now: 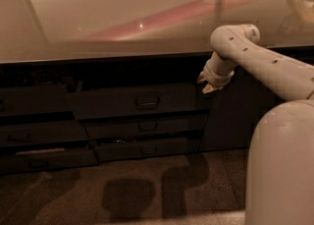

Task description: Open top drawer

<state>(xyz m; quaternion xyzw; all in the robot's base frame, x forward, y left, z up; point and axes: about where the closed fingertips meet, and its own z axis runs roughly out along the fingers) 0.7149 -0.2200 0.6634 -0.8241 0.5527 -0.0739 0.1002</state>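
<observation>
Camera view, 1 moment, annotated in 2 voices.

**Q:** Location of the top drawer, and reason for picking it over its neighbours?

**A:** Directly under the counter; widest and tallest dark front of the middle stack, above 2 shallower fronts; small dark handle at centre; shorter fronts of the left stack excluded. Looks partly pulled out; interior not visible.

**Q:** Position of the gripper, and its state?

**A:** At the upper right corner of that front, near its edge; well to the right of the handle; contact with the panel not determinable. Open or closed: cannot tell. Nothing visibly held.

**Q:** Why such a posture of the arm?

**A:** Probably reaching in from the right because of the base parked on that side; wrist bent down to face the panel. Judged a pulling stage already; handle untouched.

**Q:** Next requirement, as a judgement?

**A:** Likely a further straight pull outward at the right edge; risk of slipping off the edge.
</observation>
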